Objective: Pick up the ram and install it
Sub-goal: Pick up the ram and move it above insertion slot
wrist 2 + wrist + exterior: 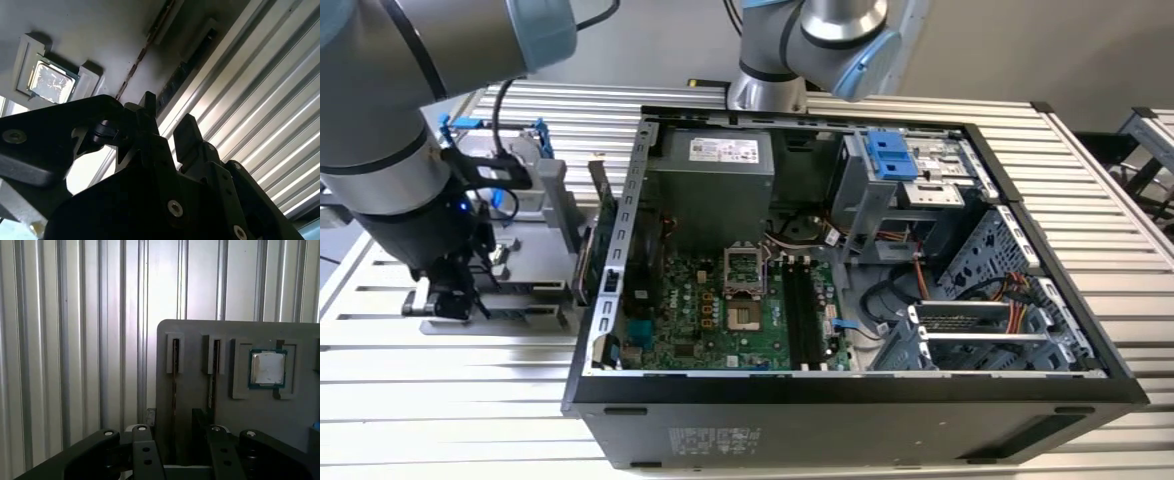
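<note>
Claw (179, 440) is spread apart, low over the ram (175, 360), which stands on edge in a holder (200, 332) near the table (75, 340) edge. My worry: if it closes off-centre, a finger could jam on the slot wall or tilt the ram.

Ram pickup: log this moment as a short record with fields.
ram: on edge in a slot of the grey holder, not lifted
jaws: open, poised over the holder, holding nothing
chip: lying in its holder pocket
computer case: open, on the slatted table, to the exterior view's right of the holder
board slots: look empty
</note>
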`<state>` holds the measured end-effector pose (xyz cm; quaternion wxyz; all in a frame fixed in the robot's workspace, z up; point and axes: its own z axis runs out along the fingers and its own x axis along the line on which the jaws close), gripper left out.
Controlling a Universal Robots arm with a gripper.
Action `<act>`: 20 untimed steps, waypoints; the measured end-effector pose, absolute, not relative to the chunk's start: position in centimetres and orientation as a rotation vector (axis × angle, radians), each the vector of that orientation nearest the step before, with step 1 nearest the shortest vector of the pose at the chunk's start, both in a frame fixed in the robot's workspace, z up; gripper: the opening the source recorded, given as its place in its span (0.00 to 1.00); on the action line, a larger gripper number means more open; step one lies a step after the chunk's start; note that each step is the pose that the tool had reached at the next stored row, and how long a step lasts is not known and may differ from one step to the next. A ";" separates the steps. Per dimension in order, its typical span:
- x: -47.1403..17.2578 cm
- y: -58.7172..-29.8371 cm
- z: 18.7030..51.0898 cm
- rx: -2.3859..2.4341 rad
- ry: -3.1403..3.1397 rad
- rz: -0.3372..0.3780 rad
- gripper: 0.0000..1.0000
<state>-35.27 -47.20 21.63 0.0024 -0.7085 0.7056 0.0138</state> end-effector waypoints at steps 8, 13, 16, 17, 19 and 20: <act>-35.2 -47.2 20.2 -2.222 2.214 0.043 1.00; -35.1 -47.2 19.6 -2.221 2.215 0.043 1.00; -35.1 -47.2 19.4 -2.219 2.216 0.045 1.00; -35.1 -47.1 19.3 -2.218 2.216 0.045 1.00; -35.1 -47.0 19.2 -2.217 2.216 0.046 1.00; -35.1 -47.0 19.2 -2.217 2.216 0.046 1.00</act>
